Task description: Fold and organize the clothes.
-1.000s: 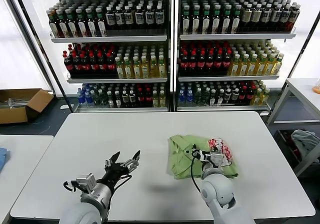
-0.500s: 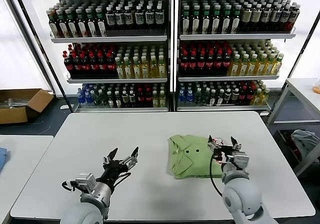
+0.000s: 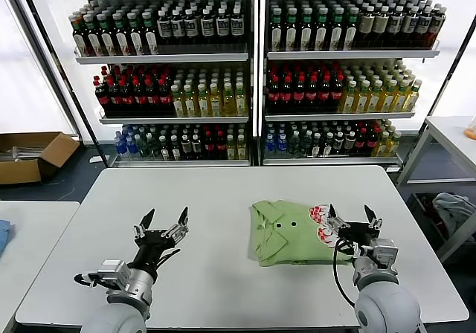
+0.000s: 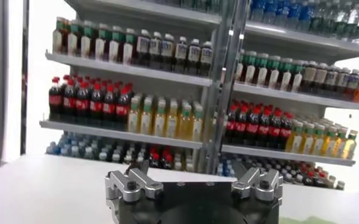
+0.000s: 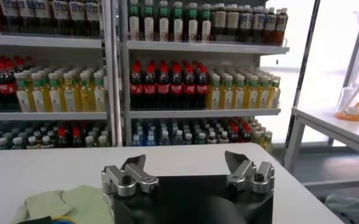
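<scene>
Over the near right part of the white counter (image 3: 223, 199), the right claw (image 3: 351, 224) hangs released, fingers spread and grasping nothing, just beside the right edge of the clothes (image 3: 291, 233). That light green polo lies folded flat into a rough rectangle, its long axis running left to right across the counter, collar toward the robot's left, with two dark buttons facing up and the red-and-white print at the end nearest the right claw. Well apart on the left side, the left claw (image 3: 162, 227) is likewise spread wide and empty above bare counter. From the right wrist view the right claw (image 5: 188, 170) frames the bottle shelves (image 5: 167, 79), and only a corner of the clothes (image 5: 63, 204) shows, cut off at the picture's edge. From the left wrist view the left claw (image 4: 194, 181) shows against the shelves and the white counter. Part of the print is hidden behind the right claw in the head view. A cardboard box (image 3: 33, 154) sits on the floor far left.
</scene>
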Controlling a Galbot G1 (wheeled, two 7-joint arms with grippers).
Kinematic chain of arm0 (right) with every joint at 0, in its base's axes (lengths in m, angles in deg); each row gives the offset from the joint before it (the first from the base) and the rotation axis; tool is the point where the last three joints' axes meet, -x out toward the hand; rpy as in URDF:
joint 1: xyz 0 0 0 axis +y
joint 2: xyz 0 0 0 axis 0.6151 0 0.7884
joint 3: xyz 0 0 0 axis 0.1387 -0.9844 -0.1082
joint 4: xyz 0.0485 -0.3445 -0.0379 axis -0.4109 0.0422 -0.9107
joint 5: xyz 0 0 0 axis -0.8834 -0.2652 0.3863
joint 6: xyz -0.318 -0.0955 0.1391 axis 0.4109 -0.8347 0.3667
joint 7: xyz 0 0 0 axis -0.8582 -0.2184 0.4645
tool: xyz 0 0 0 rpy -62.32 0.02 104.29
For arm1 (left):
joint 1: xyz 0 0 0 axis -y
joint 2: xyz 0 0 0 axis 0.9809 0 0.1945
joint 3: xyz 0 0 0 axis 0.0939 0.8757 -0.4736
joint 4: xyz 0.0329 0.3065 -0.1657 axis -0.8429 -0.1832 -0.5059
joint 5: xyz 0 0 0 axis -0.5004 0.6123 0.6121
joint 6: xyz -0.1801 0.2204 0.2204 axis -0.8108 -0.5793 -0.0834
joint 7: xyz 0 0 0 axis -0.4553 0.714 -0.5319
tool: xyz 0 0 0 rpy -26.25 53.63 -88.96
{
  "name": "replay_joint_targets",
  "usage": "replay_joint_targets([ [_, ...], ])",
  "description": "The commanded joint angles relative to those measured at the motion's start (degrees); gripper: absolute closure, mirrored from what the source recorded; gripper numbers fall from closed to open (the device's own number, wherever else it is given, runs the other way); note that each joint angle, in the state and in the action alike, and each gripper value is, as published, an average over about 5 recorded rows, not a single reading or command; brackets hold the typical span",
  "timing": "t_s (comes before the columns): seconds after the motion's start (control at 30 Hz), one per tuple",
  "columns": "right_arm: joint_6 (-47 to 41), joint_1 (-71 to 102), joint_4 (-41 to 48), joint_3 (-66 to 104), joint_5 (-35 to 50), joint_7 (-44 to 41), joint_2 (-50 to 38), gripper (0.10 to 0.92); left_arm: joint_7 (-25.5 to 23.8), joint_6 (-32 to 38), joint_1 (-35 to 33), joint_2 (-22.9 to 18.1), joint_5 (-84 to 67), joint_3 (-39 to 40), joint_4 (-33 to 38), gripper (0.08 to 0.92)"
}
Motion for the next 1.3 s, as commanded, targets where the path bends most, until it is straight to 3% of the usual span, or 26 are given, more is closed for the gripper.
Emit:
replay_joint_targets([
  [0.03, -1.02, 2.01, -1.84, 1.77, -2.52, -1.57, -0.55, 0.203, -0.23, 2.67, -0.59, 0.4, 2.31, -2.18, 0.26, 0.177],
  [0.37, -1.87, 4.95, -2.0, 5.49, -7.37, -2.35, -2.28, 0.203, 0.56, 2.66, 0.33, 1.71, 0.31, -3.99, -1.08, 0.177],
  [1.3, -2.01, 3.14, 1.53, 8.75, -5.59, -2.18, -3.27, 0.203, -1.26, 1.14, 2.16, 2.38, 0.27, -4.76, -3.18, 0.177],
])
